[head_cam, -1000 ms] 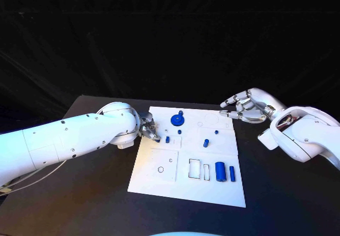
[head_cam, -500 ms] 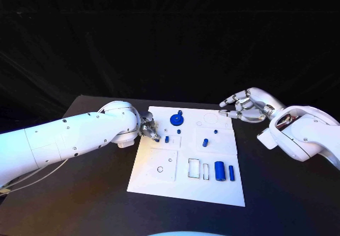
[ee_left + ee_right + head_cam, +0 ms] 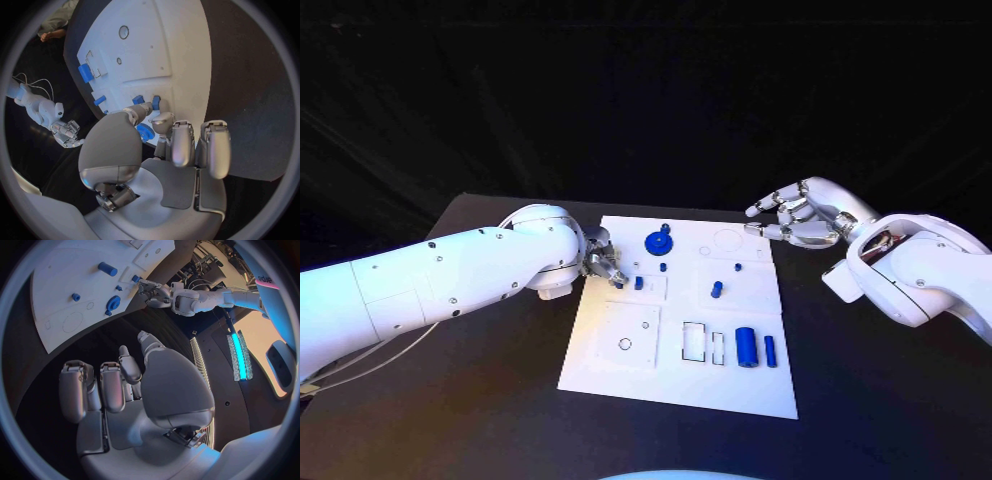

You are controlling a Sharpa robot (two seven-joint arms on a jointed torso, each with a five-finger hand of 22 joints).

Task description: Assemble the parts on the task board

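The white task board (image 3: 639,355) lies mid-table. On it are a blue gear (image 3: 659,240), a short blue peg (image 3: 639,283), another peg (image 3: 717,290), a thick blue cylinder (image 3: 747,347) and a thin blue bar (image 3: 770,349). My left hand (image 3: 600,262) hovers at the board's left edge, fingertips just beside the short peg (image 3: 155,102), thumb and finger closed on a small blue block. The gear (image 3: 145,132) shows between thumb and fingers. My right hand (image 3: 798,222) hangs past the board's far right corner, fingers loosely spread and empty.
Empty slots on the board include a rectangular cutout (image 3: 695,341), a narrow slot (image 3: 718,347) and a small round hole (image 3: 625,344). Black table (image 3: 473,400) surrounds the board on all sides.
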